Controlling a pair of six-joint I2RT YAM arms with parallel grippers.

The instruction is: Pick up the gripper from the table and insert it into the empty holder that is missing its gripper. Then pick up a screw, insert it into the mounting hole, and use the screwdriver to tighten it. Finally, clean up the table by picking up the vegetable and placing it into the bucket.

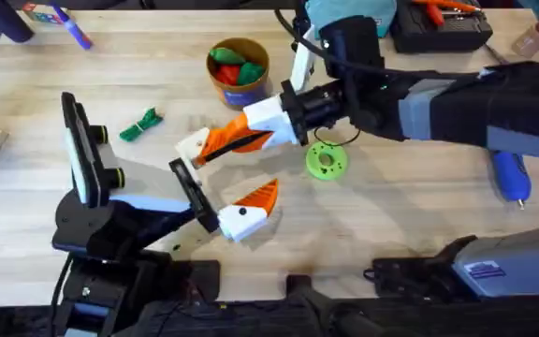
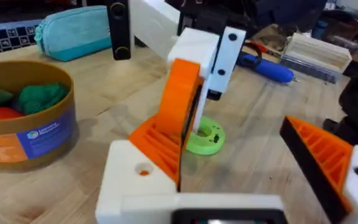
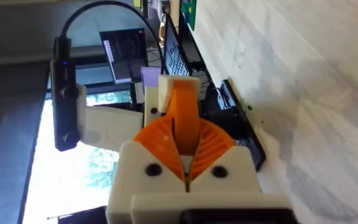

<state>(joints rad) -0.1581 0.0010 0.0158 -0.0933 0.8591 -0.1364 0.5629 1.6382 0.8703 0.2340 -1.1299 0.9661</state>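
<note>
1. Grippers meet near the middle of the table (image 1: 410,220).
2. The right gripper (image 1: 221,142) reaches in from the right. Its orange pads (image 3: 211,142) are pressed on a white and orange finger piece (image 3: 180,112), and it pinches that piece tight.
3. The piece sits at the far side of the left gripper (image 1: 237,173). The white base of the piece has a small hole in it.
4. The left gripper is spread wide. Its other finger (image 2: 328,158) stands well apart from the pinched piece.
5. A flat green disc (image 1: 326,160) with holes lies on the table just past the two grippers, close under the right arm.
6. The screwdriver (image 1: 511,176) is blue. It lies on the table far to the right, well away from both grippers.
7. The vegetable (image 1: 141,124) is a small green leafy bunch. It lies on the table to the left, near the left arm, and nothing touches it.
8. The bucket (image 1: 251,47) stands upright behind the grippers. Red and green toy pieces lie inside it.
9. A teal pouch (image 2: 73,31) lies on the table beyond the bucket in the left wrist view.
</note>
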